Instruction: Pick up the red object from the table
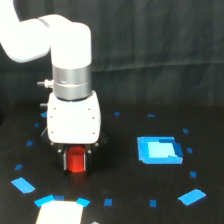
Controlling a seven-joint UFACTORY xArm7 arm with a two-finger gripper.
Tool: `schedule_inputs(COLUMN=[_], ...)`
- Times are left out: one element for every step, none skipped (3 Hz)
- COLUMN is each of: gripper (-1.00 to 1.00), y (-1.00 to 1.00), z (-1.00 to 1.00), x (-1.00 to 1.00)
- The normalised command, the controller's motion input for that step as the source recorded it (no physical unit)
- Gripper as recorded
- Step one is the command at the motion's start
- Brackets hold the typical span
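Note:
The red object (76, 160) is a small red-orange block that sits between the two dark fingers of my gripper (76, 162), just under the white gripper body. The fingers stand close on both sides of it and look shut on it. It is low over the black table (125, 190); I cannot tell whether it touches the surface. The white arm comes down from the upper left of the exterior view.
A larger blue square patch (159, 150) lies on the exterior view's right. Small blue tape marks are scattered around, such as one at the front right (191, 196) and one at the front left (22, 185). A white shape (60, 212) sits at the bottom edge.

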Motion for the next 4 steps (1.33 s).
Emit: schedule_inputs(gripper=[-1.00,-1.00,-0.81,-0.96], y=[0.86,0.98,0.64,0.38], z=[1.00,1.00,1.00,1.00], x=[0.72,0.13,0.35,0.29])
